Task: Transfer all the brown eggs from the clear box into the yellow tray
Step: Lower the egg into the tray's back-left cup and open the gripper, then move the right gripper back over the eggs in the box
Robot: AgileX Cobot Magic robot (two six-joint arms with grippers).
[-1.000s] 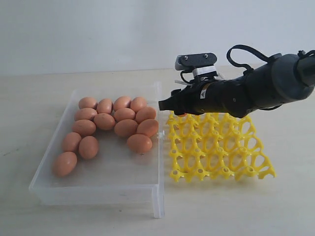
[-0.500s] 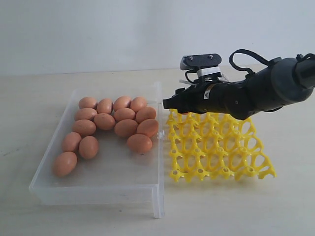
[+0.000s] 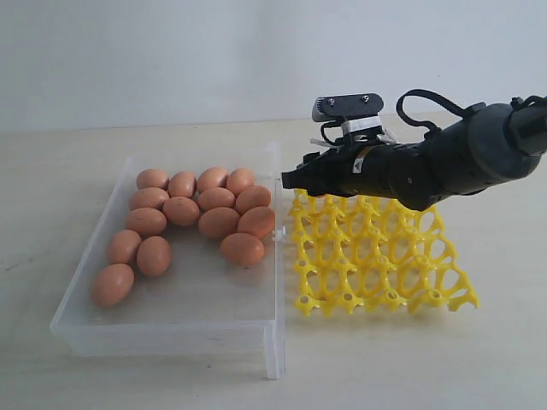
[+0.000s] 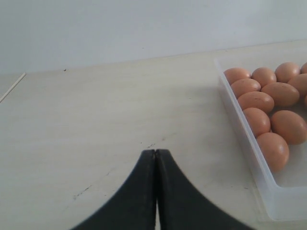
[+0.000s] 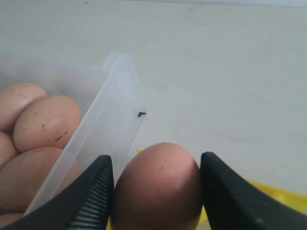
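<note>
Here, the clear box (image 3: 162, 337) fills the left half of the exterior view, with the brown eggs (image 3: 181, 211) clustered toward its upper part. The yellow tray (image 3: 376, 265) lies just beside it, right of centre. Over the tray's upper-left corner, the right gripper (image 3: 295, 179) has a single egg (image 5: 157, 184) between its fingers. The left gripper (image 4: 156, 158) has its fingers pressed together, holding nothing.

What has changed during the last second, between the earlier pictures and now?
The right gripper, part open with a brown egg between its fingers, shifted slightly rightward, from the clear box edge toward the yellow tray. The other eggs, box and tray stayed put.
</note>
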